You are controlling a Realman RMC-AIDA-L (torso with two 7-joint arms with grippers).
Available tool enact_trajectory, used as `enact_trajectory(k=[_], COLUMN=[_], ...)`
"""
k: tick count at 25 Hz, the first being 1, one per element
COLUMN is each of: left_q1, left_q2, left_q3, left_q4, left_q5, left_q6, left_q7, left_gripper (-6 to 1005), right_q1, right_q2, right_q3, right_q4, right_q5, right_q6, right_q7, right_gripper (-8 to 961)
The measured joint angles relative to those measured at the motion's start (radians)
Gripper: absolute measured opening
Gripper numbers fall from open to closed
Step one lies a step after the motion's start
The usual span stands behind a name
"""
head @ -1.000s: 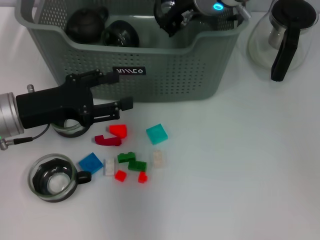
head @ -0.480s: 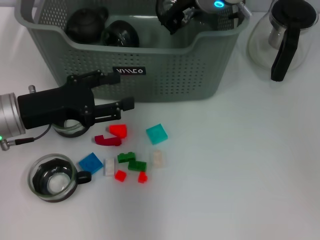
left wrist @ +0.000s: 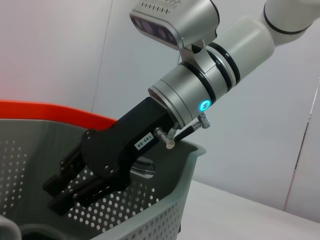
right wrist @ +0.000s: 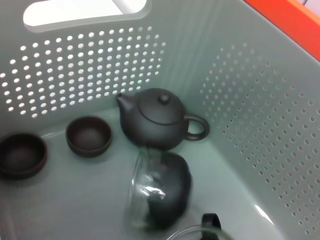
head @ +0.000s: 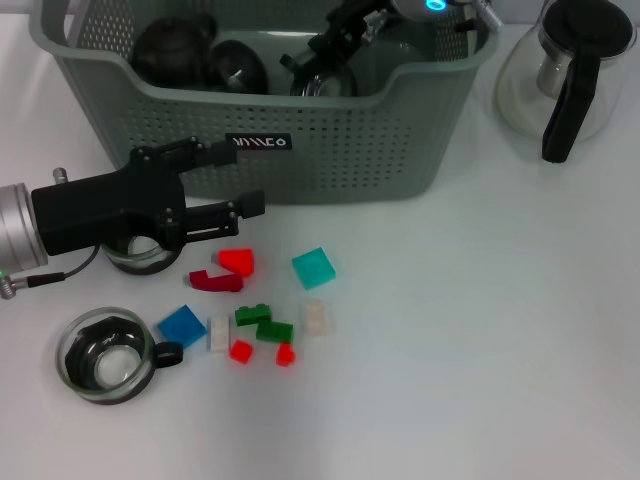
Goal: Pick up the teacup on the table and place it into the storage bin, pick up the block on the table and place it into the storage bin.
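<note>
Grey-green storage bin at the tabletop's far edge, one glass teacup tipped inside beside a dark teapot. Right claw down in the bin; opening to release the glass cup. Left claw spread, low by the bin's front wall, above a second glass cup. Probably next: descend, pinch that cup, lift over the dipped rim. Red block close by, worth avoiding.

Crowded inside the bin — teapot, two cups and a glass cup on the floor. Right gripper reaching in from above — open room beside the perforated wall.
</note>
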Motion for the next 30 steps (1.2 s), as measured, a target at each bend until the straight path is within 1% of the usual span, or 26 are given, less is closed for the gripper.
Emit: enact_trajectory(k=[5, 6, 8, 10, 12, 14, 16, 17, 19, 20, 22, 24, 26, 28, 30], left_q1=[0.000, 0.000, 0.000, 0.000, 0.000, 0.000, 0.000, 0.000, 0.000, 0.000, -0.004, -0.008, -0.011, -0.015, -0.020], left_q2=[0.000, 0.000, 0.001, 0.002, 0.003, 0.003, 0.002, 0.002, 0.002, 0.002, 0.003, 0.005, 0.006, 0.006, 0.007], left_q3=[0.000, 0.000, 0.000, 0.000, 0.000, 0.000, 0.000, 0.000, 0.000, 0.000, 0.000, 0.000, 0.000, 0.000, 0.000], left_q4=[0.000, 0.000, 0.000, 0.000, 0.000, 0.000, 0.000, 0.000, 0.001, 0.001, 0.001, 0.002, 0.003, 0.004, 0.005], left_q5=[-0.003, -0.006, -0.011, -0.014, -0.017, -0.024, -0.027, -0.027, -0.027, -0.027, -0.028, -0.028, -0.029, -0.029, -0.029], left_q6=[-0.004, -0.004, -0.004, -0.004, -0.003, -0.002, -0.002, -0.003, -0.004, -0.005, -0.007, -0.008, -0.008, -0.008, -0.008], left_q7=[0.000, 0.000, 0.000, 0.000, 0.000, 0.000, 0.000, 0.000, 0.000, 0.001, 0.001, 0.001, 0.002, 0.002, 0.002], left_gripper=[784, 784, 784, 783, 783, 783, 783, 783, 783, 783, 783, 783, 783, 783, 783], right_q1=[0.001, -0.001, -0.015, -0.041, -0.083, -0.151, -0.238, -0.285, -0.378, -0.405, -0.455, -0.480, -0.497, -0.509, -0.518], right_q2=[0.000, 0.000, -0.002, -0.002, 0.000, 0.003, 0.001, 0.000, -0.003, -0.004, -0.009, -0.016, -0.027, -0.046, -0.068], right_q3=[0.009, 0.012, 0.022, 0.038, 0.056, 0.071, 0.078, 0.085, 0.130, 0.154, 0.241, 0.326, 0.406, 0.474, 0.509], right_q4=[-0.019, -0.033, -0.084, -0.163, -0.264, -0.379, -0.477, -0.518, -0.581, -0.593, -0.576, -0.515, -0.433, -0.347, -0.289], right_q5=[-0.012, -0.012, -0.011, -0.008, 0.015, 0.100, 0.249, 0.340, 0.514, 0.574, 0.730, 0.850, 0.932, 0.986, 0.999], right_q6=[0.012, 0.011, 0.002, -0.017, -0.045, -0.084, -0.132, -0.159, -0.231, -0.263, -0.391, -0.550, -0.703, -0.841, -0.945], right_q7=[0.019, 0.023, 0.023, 0.017, 0.005, -0.047, -0.138, -0.190, -0.321, -0.371, -0.510, -0.627, -0.717, -0.758, -0.753], right_gripper=[333, 373, 453, 533, 616, 703, 790, 816, 869, 895, 947, 947, 946, 946, 945])
